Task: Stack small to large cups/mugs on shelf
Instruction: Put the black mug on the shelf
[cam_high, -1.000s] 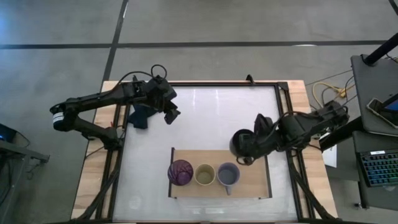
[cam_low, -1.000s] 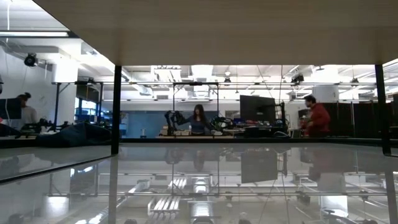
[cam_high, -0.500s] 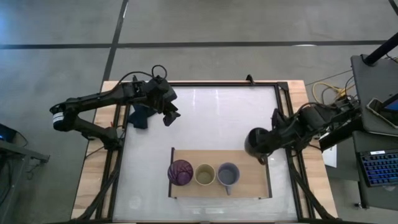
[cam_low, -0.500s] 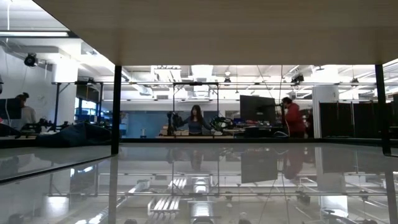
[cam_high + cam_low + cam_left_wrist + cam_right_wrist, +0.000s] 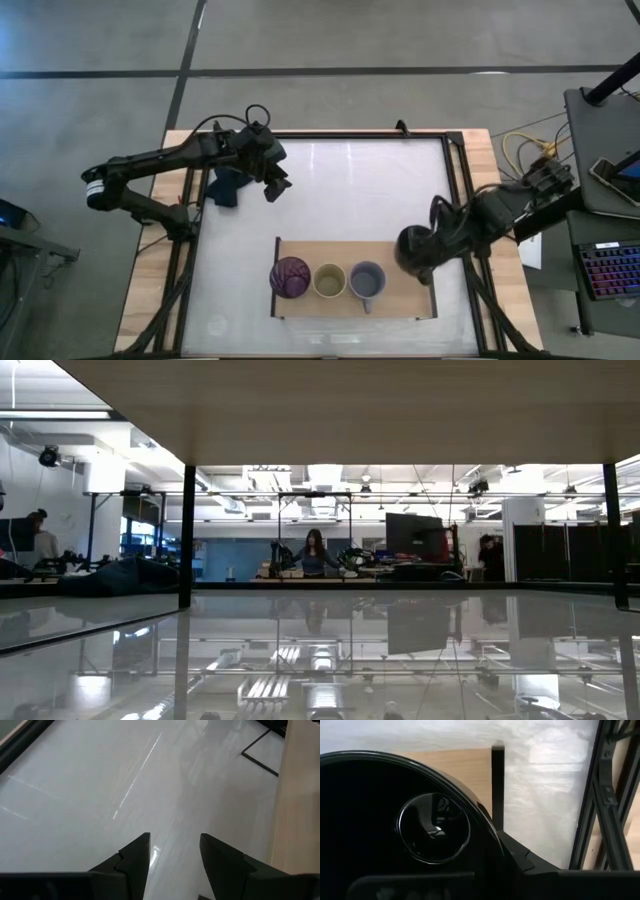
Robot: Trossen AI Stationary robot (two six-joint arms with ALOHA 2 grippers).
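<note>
The light-wood shelf lies at the table's near middle. On it stand, in a row from left to right, a purple tumbler, a pale yellow cup and a grey-lavender mug. My right gripper is shut on the black mug, over the shelf's right end, just right of the grey-lavender mug. The mug fills the left part of the right wrist view. My left gripper is open and empty at the table's far left; its wrist view shows bare tabletop. My right gripper holds the black mug by its rim wall on the side toward the table's right edge. One finger shows outside the wall; the mug hides the other. The mug stands upright, mouth up. Whether it rests on the shelf cannot be told.
A dark blue cloth lies at the table's far-left edge beside my left arm. The shelf's black end rail stands close to the black mug on the right. The table's black frame runs along the right side. White tabletop lies beyond the shelf.
My right gripper has carried the black mug toward the table's right edge and then toward the near edge, from beyond the shelf's far edge to over its right end. The mug has stayed upright.
</note>
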